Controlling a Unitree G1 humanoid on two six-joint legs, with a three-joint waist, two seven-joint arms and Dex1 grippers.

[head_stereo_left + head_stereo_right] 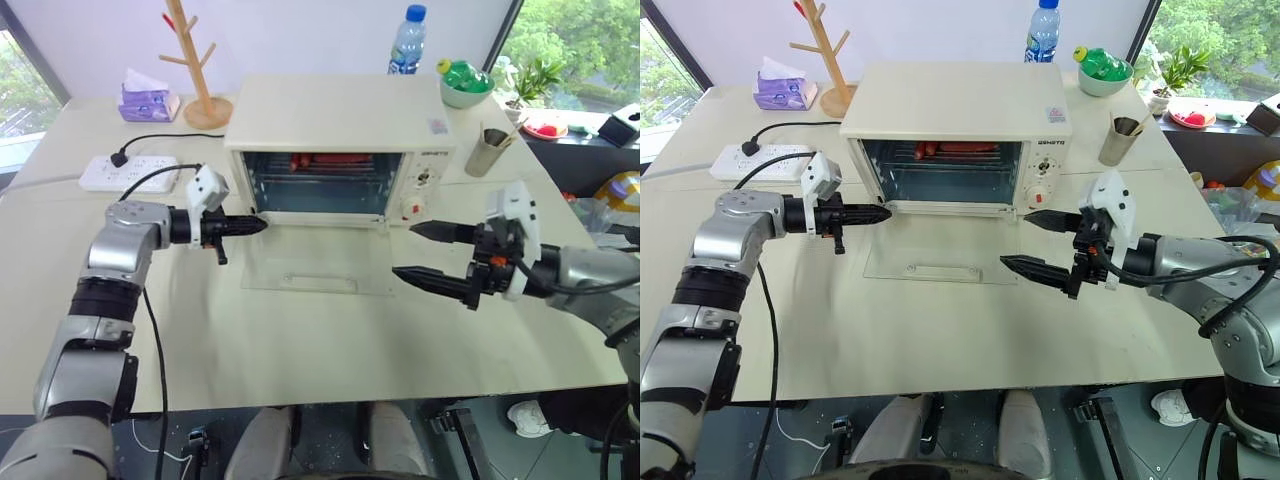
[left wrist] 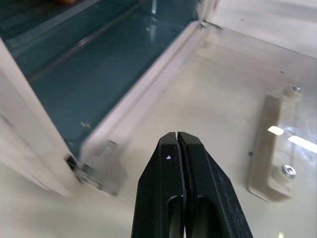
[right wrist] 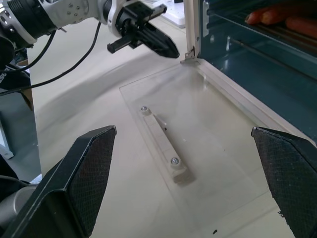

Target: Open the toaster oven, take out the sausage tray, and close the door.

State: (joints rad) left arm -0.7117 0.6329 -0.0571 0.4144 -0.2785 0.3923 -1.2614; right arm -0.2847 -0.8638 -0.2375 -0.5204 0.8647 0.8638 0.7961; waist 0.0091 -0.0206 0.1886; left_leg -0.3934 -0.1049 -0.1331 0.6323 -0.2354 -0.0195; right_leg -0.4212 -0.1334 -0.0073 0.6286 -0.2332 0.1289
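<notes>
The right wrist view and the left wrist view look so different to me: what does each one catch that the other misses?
The right wrist view alone clearly catches the sausages deep inside the toaster oven, the left arm by the oven's corner, and the open right gripper.

The left wrist view alone catches the door's hinge bracket up close.

Both catch the glass door lying flat open, with its bar handle.

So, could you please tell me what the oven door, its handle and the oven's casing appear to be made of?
Door: clear glass, it seems; the table shows through it and it carries faint reflections.
Handle: cream-white bar, probably plastic or painted metal, fixed by two shiny metal screws.
Oven casing: matte cream-white, likely painted sheet metal, though the look leaves that open.
</notes>
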